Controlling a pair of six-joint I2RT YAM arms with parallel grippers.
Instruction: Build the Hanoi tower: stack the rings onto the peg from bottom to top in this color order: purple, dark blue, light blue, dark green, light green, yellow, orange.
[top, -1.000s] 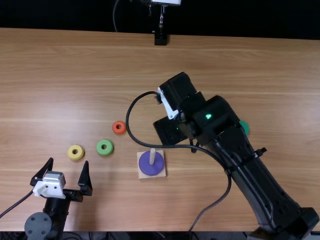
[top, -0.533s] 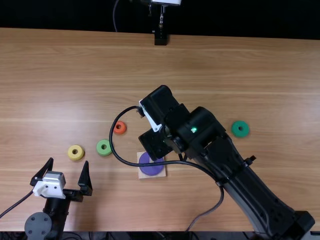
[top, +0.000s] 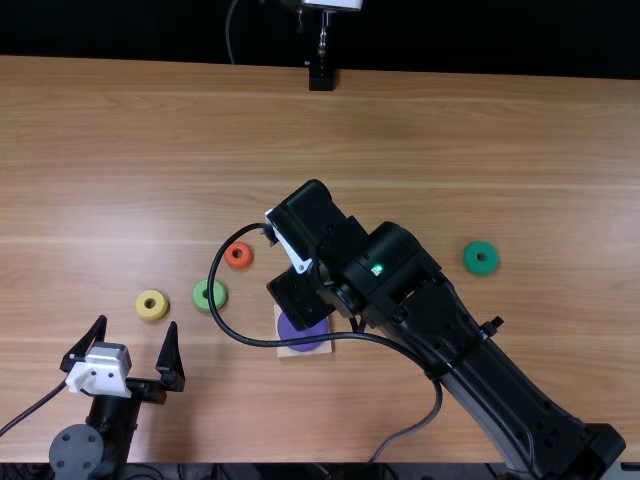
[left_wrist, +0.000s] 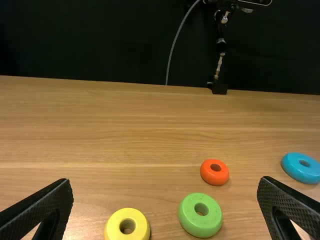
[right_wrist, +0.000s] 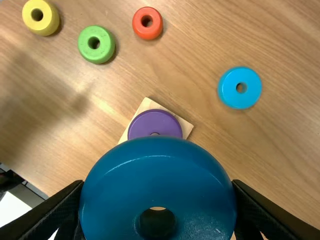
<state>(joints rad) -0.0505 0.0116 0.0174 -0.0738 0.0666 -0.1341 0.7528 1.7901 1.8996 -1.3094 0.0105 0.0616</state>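
Light brown wooden table (top: 450, 130), streaked grain, black backdrop (top: 480, 40) beyond the far edge

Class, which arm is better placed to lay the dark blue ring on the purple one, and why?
Right, most likely: its gripper already holds the dark blue ring near the purple ring. The left gripper is open and empty, over by the yellow ring.

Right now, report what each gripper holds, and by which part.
The right gripper holds the dark blue ring by opposite sides of its outer rim. The left gripper is open and holds nothing.
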